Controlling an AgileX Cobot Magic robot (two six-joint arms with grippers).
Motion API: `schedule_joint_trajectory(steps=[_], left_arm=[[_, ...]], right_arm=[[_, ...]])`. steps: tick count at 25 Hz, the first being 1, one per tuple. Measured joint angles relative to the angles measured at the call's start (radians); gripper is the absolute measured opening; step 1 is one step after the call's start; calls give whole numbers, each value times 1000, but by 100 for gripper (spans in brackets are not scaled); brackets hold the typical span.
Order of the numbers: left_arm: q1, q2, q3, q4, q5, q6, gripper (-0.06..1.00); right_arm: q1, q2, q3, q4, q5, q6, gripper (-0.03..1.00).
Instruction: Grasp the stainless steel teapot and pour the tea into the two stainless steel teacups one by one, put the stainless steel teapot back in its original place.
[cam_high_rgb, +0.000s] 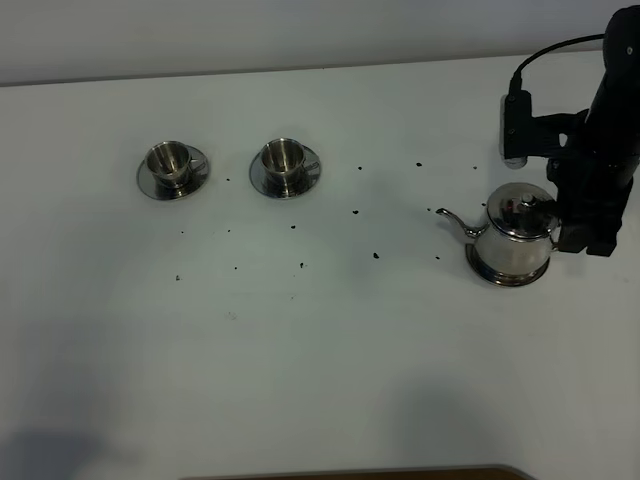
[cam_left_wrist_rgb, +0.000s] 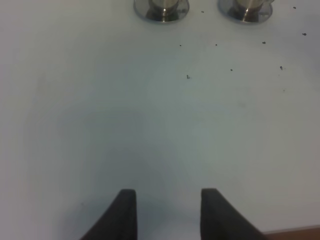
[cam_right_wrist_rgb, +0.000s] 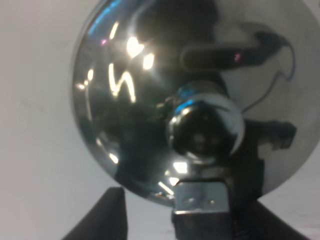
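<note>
The stainless steel teapot (cam_high_rgb: 512, 238) stands upright at the right on a round steel disc (cam_high_rgb: 505, 279), its spout pointing left. My right gripper (cam_high_rgb: 566, 232) is at the teapot's handle side. In the right wrist view the domed lid (cam_right_wrist_rgb: 135, 100) and its knob (cam_right_wrist_rgb: 205, 127) fill the frame, and the right gripper (cam_right_wrist_rgb: 187, 220) is open with the hinge and handle top between its fingers. Two stainless steel teacups (cam_high_rgb: 168, 160) (cam_high_rgb: 283, 158) stand on saucers at the far left. My left gripper (cam_left_wrist_rgb: 168, 215) is open and empty above bare table, out of the high view.
Small dark specks (cam_high_rgb: 376, 255) lie scattered over the white table (cam_high_rgb: 320, 350) between the cups and the teapot. The two saucers' near rims (cam_left_wrist_rgb: 161, 9) (cam_left_wrist_rgb: 246, 10) show in the left wrist view. A brown edge (cam_high_rgb: 400, 473) runs along the table's front.
</note>
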Motion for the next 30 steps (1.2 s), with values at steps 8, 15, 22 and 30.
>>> schedule_joint_trajectory(steps=[8, 15, 22, 30], left_arm=[[0, 0, 0, 0, 0, 0, 37], [0, 0, 0, 0, 0, 0, 37], [0, 0, 0, 0, 0, 0, 37], [0, 0, 0, 0, 0, 0, 37]], right_arm=[[0, 0, 0, 71, 41, 160, 43], [0, 0, 0, 171, 43, 303, 43], [0, 0, 0, 181, 72, 437, 43], [0, 0, 0, 146, 34, 458, 43]])
